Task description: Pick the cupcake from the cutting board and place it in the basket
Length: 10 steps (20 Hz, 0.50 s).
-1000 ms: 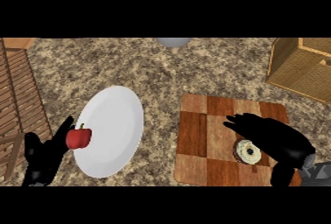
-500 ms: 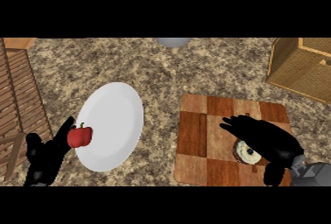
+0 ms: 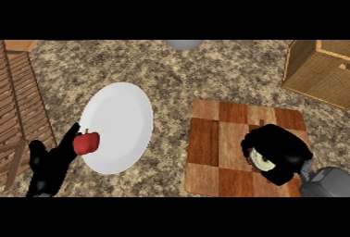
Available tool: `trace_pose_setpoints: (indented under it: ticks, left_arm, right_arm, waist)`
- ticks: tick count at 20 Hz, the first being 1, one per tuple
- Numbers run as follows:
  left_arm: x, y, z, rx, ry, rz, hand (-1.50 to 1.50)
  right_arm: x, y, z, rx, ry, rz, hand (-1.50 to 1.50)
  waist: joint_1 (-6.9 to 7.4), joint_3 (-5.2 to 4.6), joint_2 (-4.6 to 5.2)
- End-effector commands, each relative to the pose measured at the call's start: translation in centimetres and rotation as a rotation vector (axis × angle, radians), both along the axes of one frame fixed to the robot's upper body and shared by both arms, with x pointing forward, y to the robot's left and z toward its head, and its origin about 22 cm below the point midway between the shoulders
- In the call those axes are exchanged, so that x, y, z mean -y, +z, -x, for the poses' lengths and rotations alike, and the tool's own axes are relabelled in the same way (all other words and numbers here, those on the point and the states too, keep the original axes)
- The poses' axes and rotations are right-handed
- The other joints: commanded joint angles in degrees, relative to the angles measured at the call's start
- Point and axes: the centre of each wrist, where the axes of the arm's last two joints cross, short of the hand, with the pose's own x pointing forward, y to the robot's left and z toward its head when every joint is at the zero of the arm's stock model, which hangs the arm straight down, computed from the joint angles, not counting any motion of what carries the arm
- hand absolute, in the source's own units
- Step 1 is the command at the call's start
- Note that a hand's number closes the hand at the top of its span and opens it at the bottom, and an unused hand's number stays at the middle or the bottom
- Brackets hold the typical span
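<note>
Right hand [image 3: 277,152]: matte black, bulky rounded shell, thick fingers [image 3: 254,139]. Grey blocky forearm [image 3: 326,183] behind it, faceted, slightly darker at the wrist. Left hand [image 3: 49,164]: same matte black, slimmer outline, tapered fingers. No markings, cables or screws discernible.

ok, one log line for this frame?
phase: grasp | right hand: curled round cupcake on cutting board | left hand: holding red object | basket: upper right

A white plate [image 3: 120,125] lay on the speckled stone counter [image 3: 205,69], with a red apple [image 3: 86,142] at its lower left rim. A wooden slatted crate [image 3: 21,111] stood at the left edge, and a grey round object [image 3: 183,44] showed at the top.
</note>
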Motion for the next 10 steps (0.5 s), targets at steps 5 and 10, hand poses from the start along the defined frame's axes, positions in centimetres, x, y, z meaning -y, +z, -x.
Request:
trace_pose_setpoints:
  ticks: [5,10]
  left_arm:
    - [-0.3,-3.0,1.2,-0.140,0.007,0.001,0.00]
    - [0.4,-1.4,0.4,-0.097,-0.028,0.010,0.00]
  right_arm:
    - [-2.0,-2.3,-2.3,0.054,-0.240,0.032,1.50]
    - [-3.5,-1.9,-5.6,0.047,-0.774,0.005,1.50]
  waist:
    - [0.50,-0.95,1.16]
    - [1.27,-1.01,1.90]
